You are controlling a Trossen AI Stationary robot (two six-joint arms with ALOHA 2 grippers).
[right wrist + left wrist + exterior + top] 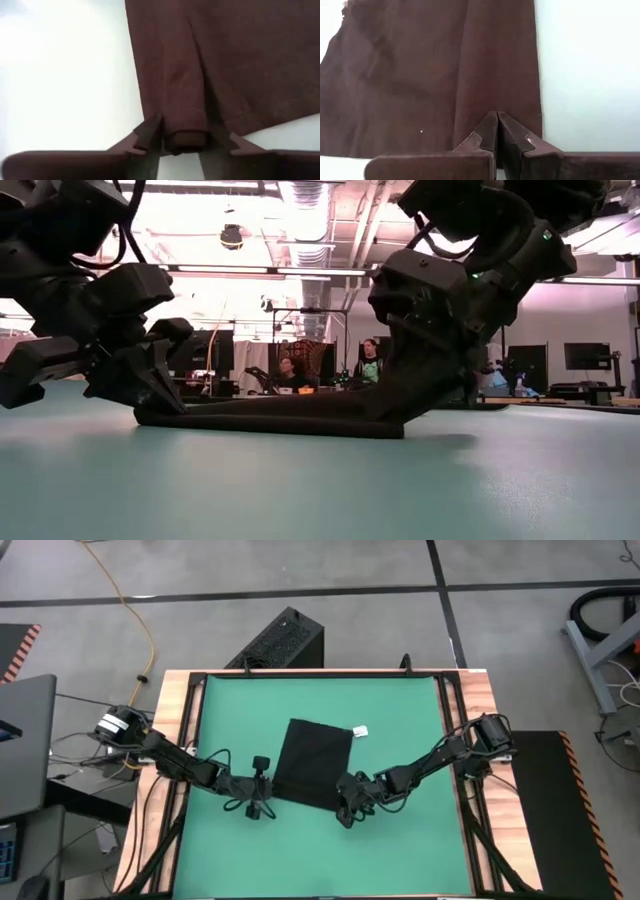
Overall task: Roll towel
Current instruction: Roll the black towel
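High view: towel [312,764] lies flat approx mid green mat [400,710], slightly tilted, small white tag [360,730] at its far right corner. Left gripper [262,790] sits at towel's near left corner; right gripper [348,806] at its near right corner. Both arms reach in low from the table's sides. Black box [282,640] on floor beyond far edge; yellow cable [135,610] on floor far left.

Low view: towel [280,418] shows as a thin dark slab on the mat [320,480], between the two grippers, both down at mat level and touching its ends. Right-hand end is lifted a bit where the gripper meets it. People [330,370] seated in room behind, w/ monitors.

Left wrist view: fingers [487,137] pressed together, tips on the towel [435,75] edge; cloth spreads flat beyond, mat [590,70] beside it.

Right wrist view: fingers [147,135] partly open and opening, on either side of the towel's folded edge; mat [60,75] alongside.
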